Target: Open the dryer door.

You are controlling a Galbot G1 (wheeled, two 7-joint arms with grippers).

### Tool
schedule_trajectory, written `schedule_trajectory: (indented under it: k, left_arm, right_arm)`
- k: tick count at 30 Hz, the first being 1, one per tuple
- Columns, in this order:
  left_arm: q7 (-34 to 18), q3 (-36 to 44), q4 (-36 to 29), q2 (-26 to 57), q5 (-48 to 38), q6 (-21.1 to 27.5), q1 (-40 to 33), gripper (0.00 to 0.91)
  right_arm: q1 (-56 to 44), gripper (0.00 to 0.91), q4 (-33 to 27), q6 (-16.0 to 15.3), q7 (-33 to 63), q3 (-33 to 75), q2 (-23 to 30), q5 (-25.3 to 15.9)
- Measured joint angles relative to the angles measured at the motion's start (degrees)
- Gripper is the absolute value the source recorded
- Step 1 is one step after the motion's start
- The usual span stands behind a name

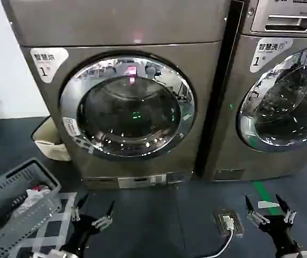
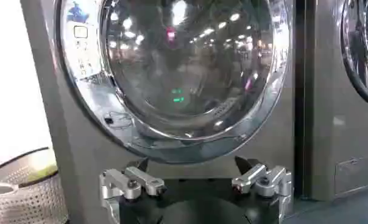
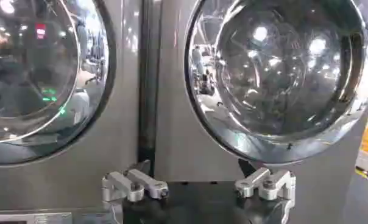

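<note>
The dryer (image 1: 126,80) is the left grey machine; its round chrome-rimmed glass door (image 1: 127,107) sits shut against the front. Low in front of it, above the dark floor, my left gripper (image 1: 91,212) is open with nothing between its fingers and is clear of the door. In the left wrist view the dryer door (image 2: 190,67) stands beyond the open left gripper (image 2: 193,165). My right gripper (image 1: 267,209) hangs open and empty low on the right, below the neighbouring machine. The right wrist view has the right gripper (image 3: 195,169) facing the seam between the dryer door (image 3: 38,73) and the other machine's door (image 3: 275,73).
A second front-loading machine (image 1: 282,91) stands against the dryer's right side. A grey laundry basket (image 1: 13,209) holding cloth sits on the floor at the left, and a beige tub (image 1: 48,141) stands by the dryer's left corner. A floor socket box (image 1: 228,221) with a white cable lies between the grippers.
</note>
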Motion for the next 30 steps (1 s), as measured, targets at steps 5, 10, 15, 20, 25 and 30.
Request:
schedule_trajectory:
  k: [5,10,15,20,25,30]
  left_arm:
    - [0.00,0.02,-0.57,-0.03,-0.08,0.04,0.16,0.907]
    - [0.01,-0.02,-0.78,0.15,-0.07,0.02,0.41,0.907]
    - [0.05,-0.02,-0.84,0.08,-0.06,0.01,0.58,0.907]
    - [0.07,0.06,-1.11,-0.01,-0.07,-0.03,0.79,0.907]
    - [0.07,0.04,-1.38,0.00,-0.04,-0.02,1.07,0.907]
    - [0.08,0.09,-1.91,-0.03,0.27,0.10,1.23,0.907]
  right_arm:
    - [1.95,0.907,0.06,-2.23,-1.11,-1.93,-2.93,2.40]
    - [6.37,0.907,-0.91,-5.97,-1.67,-5.05,-8.94,4.84]
    - [13.10,0.907,-2.67,-7.76,-1.71,-9.43,-15.76,10.09]
    - [21.17,0.907,-4.28,-9.52,-1.41,-15.16,-22.75,16.70]
    - [30.28,0.907,-7.03,-9.38,-3.02,-23.89,-27.91,20.05]
    - [40.68,0.907,-10.64,-8.67,-5.62,-33.79,-29.98,20.46]
